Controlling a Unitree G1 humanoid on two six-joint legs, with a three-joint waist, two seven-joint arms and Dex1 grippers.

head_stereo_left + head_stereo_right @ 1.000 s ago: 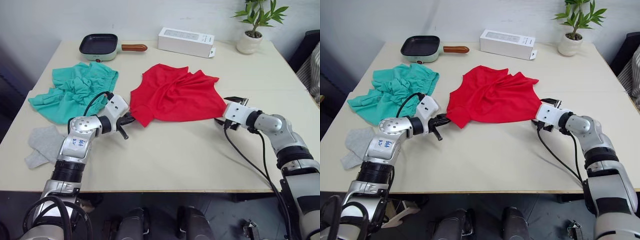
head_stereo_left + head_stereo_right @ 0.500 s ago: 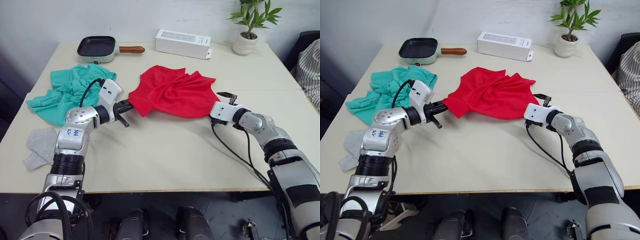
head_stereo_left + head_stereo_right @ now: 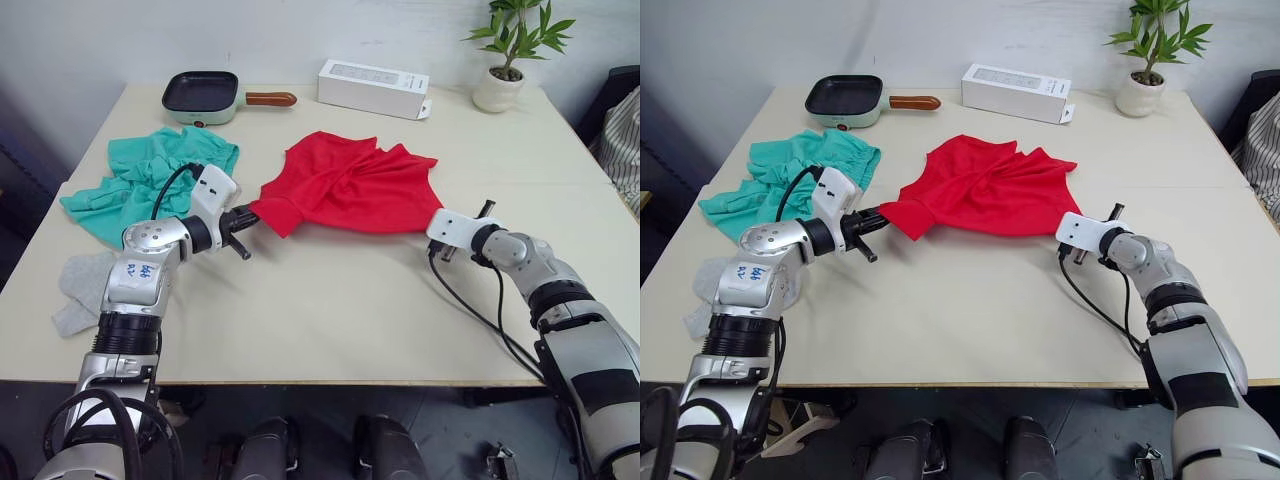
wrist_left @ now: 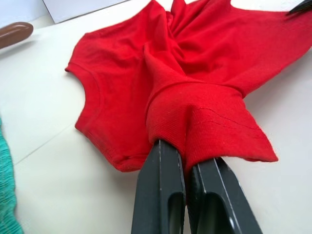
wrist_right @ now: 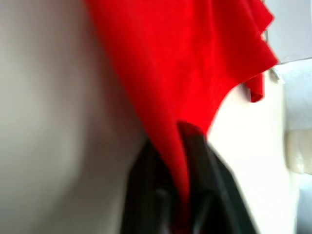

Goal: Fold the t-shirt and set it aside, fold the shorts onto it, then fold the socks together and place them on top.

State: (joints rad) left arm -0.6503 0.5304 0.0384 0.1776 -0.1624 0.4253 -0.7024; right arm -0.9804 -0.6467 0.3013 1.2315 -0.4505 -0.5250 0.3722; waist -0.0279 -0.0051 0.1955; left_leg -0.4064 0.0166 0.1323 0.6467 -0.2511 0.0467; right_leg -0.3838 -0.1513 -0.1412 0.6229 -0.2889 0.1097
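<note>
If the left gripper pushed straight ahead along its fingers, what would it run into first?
The t-shirt itself: the left gripper is shut on its near edge, so it would bunch the red cloth forward. Beyond that, probably bare table.

Head stereo pair looks down over table (image 3: 330, 320); wrist cameras close on t-shirt (image 4: 195, 78).

I see bright, even light and soft shadows on the table (image 3: 330, 320); my right wrist view is blurred.

The t-shirt (image 3: 350, 185) lies mid-table (image 3: 330, 320), the shorts (image 3: 150, 180) to its left, the socks (image 3: 85, 285) nearer the front-left edge; pan (image 3: 200, 95), box (image 3: 372, 87) and plant (image 3: 505, 60) stand behind.
</note>
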